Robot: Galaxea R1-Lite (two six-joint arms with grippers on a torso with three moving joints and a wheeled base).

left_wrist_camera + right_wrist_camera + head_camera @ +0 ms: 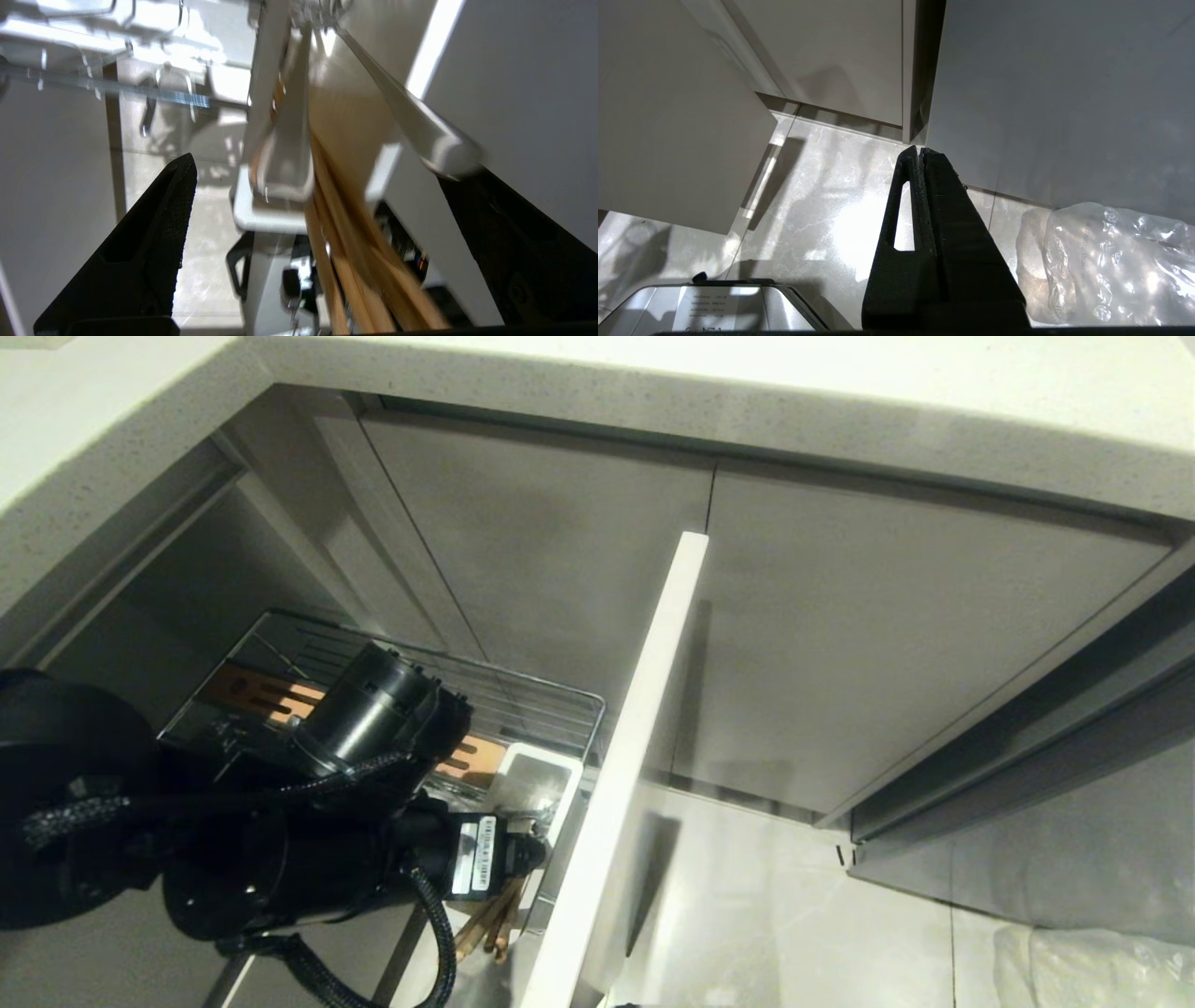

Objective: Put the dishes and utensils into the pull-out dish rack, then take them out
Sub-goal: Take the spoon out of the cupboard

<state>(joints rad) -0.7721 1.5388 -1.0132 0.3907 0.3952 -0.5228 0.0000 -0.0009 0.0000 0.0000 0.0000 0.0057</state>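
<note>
The pull-out dish rack (546, 698) stands drawn out at the lower left, with its pale front panel (635, 756) edge-on. My left arm (373, 709) reaches down over its white utensil caddy (537, 782). In the left wrist view my left gripper (322, 168) is open wide. The light-wood chopsticks (345, 261) lean out of the caddy (268, 212) between its fingers, with no finger pressing on them. The silver fork (420, 133) leans beside them, its handle end at one fingertip (460, 186). The chopstick ends (490, 919) show below the wrist. The dishes are out of view. My right gripper (920, 150) hangs shut over the floor.
A stone countertop (653, 392) overhangs grey cabinet doors (887, 644). The rack's slotted wooden strip (271, 695) lies behind my left arm. A crumpled clear plastic bag (1111, 261) lies on the glossy floor at the right. My base's metal corner (714, 303) shows below.
</note>
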